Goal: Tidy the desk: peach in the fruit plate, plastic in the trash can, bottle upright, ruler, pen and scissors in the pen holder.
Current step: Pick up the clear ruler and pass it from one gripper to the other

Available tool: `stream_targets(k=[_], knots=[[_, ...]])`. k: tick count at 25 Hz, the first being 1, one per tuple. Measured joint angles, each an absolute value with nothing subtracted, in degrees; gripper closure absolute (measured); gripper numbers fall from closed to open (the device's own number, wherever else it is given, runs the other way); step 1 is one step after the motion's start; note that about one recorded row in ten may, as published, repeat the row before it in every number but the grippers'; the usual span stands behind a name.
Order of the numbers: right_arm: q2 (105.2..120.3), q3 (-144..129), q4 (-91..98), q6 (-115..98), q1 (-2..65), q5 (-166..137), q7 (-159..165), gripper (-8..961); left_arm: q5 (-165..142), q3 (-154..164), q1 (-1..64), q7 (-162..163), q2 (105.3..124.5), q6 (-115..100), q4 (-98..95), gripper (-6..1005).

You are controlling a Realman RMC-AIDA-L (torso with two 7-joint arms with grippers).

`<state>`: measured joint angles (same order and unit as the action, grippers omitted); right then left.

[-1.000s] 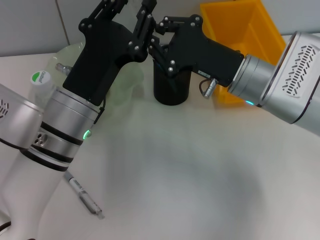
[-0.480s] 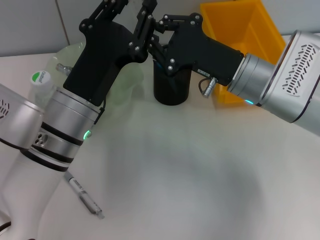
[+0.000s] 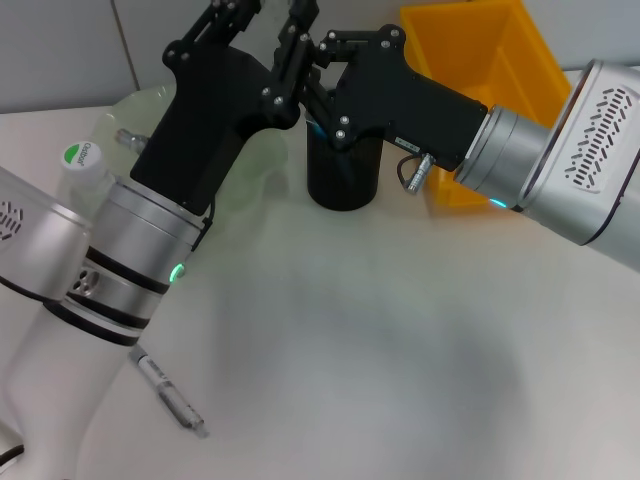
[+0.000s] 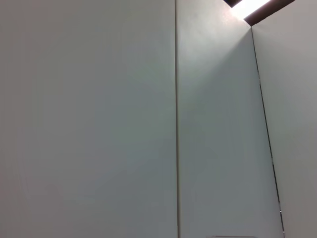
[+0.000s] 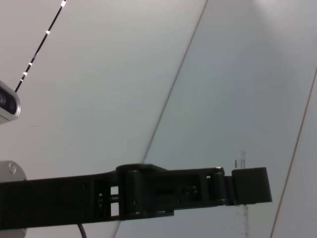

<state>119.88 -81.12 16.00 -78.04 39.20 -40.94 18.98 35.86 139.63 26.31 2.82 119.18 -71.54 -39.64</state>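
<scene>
Black mesh pen holder (image 3: 342,178) sits just under both grippers, left gripper (image 3: 262,12) and right gripper (image 3: 318,62), their grasp impossible to read, while the pen (image 3: 168,392) waits on the desk (image 3: 380,340) in front, unfinished.

Glossy yellow plastic trash can (image 3: 497,60), apparently.

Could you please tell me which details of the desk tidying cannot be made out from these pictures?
- Left gripper, head view: fingertips cut off by the top edge.
- Right gripper, head view: fingertips hidden behind the left one.
- Pen holder, head view: the grippers cover its opening and contents.
- Fruit plate, head view: the left arm hides its inside.
- Left wrist view: only wall panels.
</scene>
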Motion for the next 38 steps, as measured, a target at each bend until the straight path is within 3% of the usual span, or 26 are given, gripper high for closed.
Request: stream_targets(k=[22,36,38], knots=[[119.88,-88.5,16.0,-77.2,38.7,-32.1,17.7,947,36.0,139.9,26.1,2.8,119.18,-71.6,-39.6,593],[119.88,-88.5,16.1,-77.2,38.1,-32.0,17.7,946,35.1,140.0,25.9,3.4,119.18,-72.1,-39.9,550],[119.88,-88.5,16.1,-77.2,38.0,-32.0,17.8,946,34.2,140.0,25.7,3.4,119.18,-72.6,-39.9,379]])
